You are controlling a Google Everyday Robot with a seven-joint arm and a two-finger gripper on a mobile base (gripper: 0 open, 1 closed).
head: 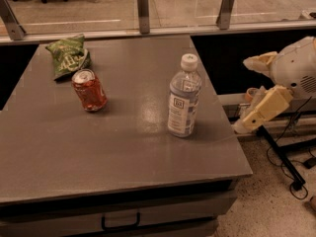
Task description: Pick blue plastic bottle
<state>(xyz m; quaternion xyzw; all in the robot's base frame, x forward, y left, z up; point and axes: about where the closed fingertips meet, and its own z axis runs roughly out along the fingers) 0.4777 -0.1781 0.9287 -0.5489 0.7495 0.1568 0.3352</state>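
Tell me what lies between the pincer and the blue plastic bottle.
Camera view: only bare table top and its edge lie between the blue plastic bottle and the open pincer, which hangs beyond that edge.

dim warm light (glare on table), hand at right.
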